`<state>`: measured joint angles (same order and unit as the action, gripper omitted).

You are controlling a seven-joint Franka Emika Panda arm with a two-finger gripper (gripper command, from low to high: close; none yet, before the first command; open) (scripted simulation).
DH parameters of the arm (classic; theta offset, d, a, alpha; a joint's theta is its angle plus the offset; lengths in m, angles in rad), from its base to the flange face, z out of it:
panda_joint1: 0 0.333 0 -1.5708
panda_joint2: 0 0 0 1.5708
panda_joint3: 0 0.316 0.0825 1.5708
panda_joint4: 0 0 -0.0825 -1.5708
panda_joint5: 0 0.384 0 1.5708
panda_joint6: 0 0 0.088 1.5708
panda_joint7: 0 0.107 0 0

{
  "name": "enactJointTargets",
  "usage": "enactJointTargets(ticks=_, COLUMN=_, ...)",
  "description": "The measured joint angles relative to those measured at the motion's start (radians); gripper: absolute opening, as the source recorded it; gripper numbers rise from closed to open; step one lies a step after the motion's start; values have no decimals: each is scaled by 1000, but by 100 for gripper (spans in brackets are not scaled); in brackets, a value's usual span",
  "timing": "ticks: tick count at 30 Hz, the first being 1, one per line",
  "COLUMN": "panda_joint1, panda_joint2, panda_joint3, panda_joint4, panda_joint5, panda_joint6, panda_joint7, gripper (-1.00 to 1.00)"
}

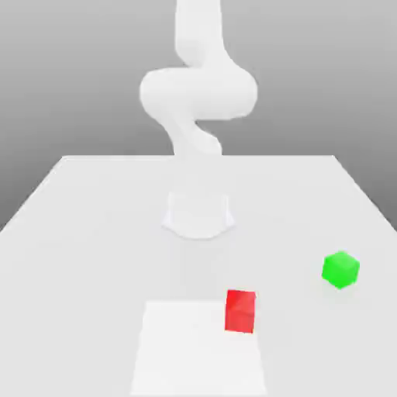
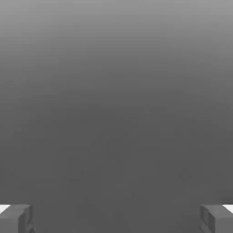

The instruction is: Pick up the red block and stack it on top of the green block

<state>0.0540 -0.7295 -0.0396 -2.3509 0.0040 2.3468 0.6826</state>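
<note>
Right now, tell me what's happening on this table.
A white Franka arm stands at the far side of a white table, about to stack cubes. Nothing is picked up yet. The red block sits near the front, and the green block rests apart from it, toward the exterior view's right. In the hand view the gripper is open, its fingers wide apart with nothing between them.
</note>
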Motion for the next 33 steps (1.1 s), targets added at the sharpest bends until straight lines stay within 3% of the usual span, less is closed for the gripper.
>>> enactJointTargets(ticks=13, panda_joint1=253, panda_joint2=374, panda_joint3=-156, panda_joint4=-267, panda_joint5=24, panda_joint6=246, panda_joint7=-615, gripper=0)
enactJointTargets(ticks=23, panda_joint1=358, panda_joint2=650, panda_joint3=-182, panda_joint4=-469, panda_joint5=-13, panda_joint6=433, panda_joint7=-1043, gripper=0)
enactJointTargets(ticks=28, panda_joint1=372, panda_joint2=784, panda_joint3=-170, panda_joint4=-478, panda_joint5=37, panda_joint6=541, panda_joint7=-1140, gripper=0)
enactJointTargets(ticks=33, panda_joint1=304, panda_joint2=927, panda_joint3=-75, panda_joint4=-459, panda_joint5=151, panda_joint6=660, panda_joint7=-1224, gripper=0)
